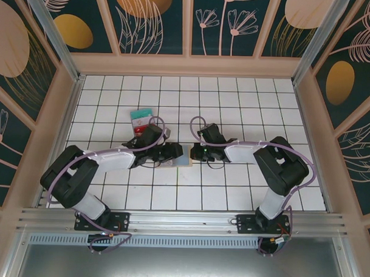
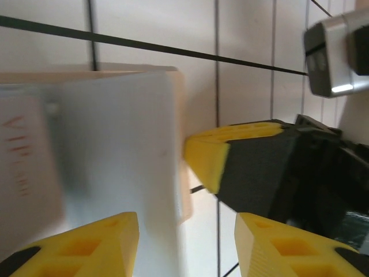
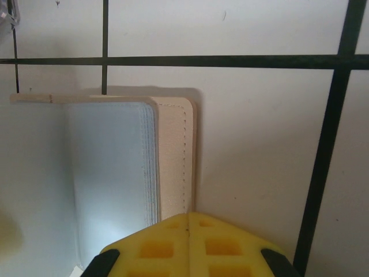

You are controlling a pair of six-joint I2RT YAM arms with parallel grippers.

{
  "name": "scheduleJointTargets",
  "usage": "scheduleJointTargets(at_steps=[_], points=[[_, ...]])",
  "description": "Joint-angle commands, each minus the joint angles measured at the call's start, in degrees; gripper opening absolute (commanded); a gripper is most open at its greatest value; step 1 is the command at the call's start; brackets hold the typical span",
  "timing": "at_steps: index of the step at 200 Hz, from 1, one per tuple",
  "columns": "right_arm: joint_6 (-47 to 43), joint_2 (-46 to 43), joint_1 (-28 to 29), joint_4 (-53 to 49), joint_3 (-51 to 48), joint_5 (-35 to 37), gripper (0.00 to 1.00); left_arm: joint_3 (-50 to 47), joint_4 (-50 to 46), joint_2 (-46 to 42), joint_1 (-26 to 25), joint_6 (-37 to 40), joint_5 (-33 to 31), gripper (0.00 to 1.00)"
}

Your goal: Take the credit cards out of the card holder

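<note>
Pinning the tan rim of the open card holder [image 3: 173,156] near the middle of the surface [image 1: 235,98], seemingly to steady it, the right pincer [image 3: 187,222] is pressed together, the left pincer [image 2: 185,231] spread above its grey panel [image 3: 109,167]; three cards [image 1: 141,117] lie apart, toward the far edge.

Bright, even overhead light falls on the white counter [image 1: 247,104], with soft shadows. The left wrist view is blurred; the card holder [image 2: 115,150] looks washed-out.

White tabletop [image 1: 234,110] gridded in black, floral wall panels [image 1: 159,19] stood at twelve o'clock, aluminium rail [image 1: 182,220] lay at six o'clock.
</note>
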Motion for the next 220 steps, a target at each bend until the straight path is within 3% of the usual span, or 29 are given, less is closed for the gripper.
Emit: scheduleJointTargets(at_steps=[1, 33, 68, 146, 220], points=[[1.1, 2.0, 0.3, -1.9, -0.5, 0.3, 0.0, 2.9, 4.2, 1.3, -1.5, -1.0, 2.9, 0.48], [1.2, 1.9, 0.1, -2.1, -0.3, 0.4, 0.0, 3.5, 4.5, -0.3, -1.8, -1.0, 3.7, 0.48], [1.1, 0.3, -0.7, -2.5, 0.1, 0.5, 0.0, 3.4, -2.8, -4.0, -1.4, 2.0, -2.2, 0.45], [0.9, -3.3, 1.1, -3.7, 6.8, -1.5, 0.07, -3.2, -14.3, -11.6, 8.3, 8.5, -9.3, 0.24], [2.7, 3.6, 4.2, -1.3, 12.4, -9.3, 0.1, -5.7, -10.6, -7.5, 8.7, 9.2, -7.1, 0.19]])
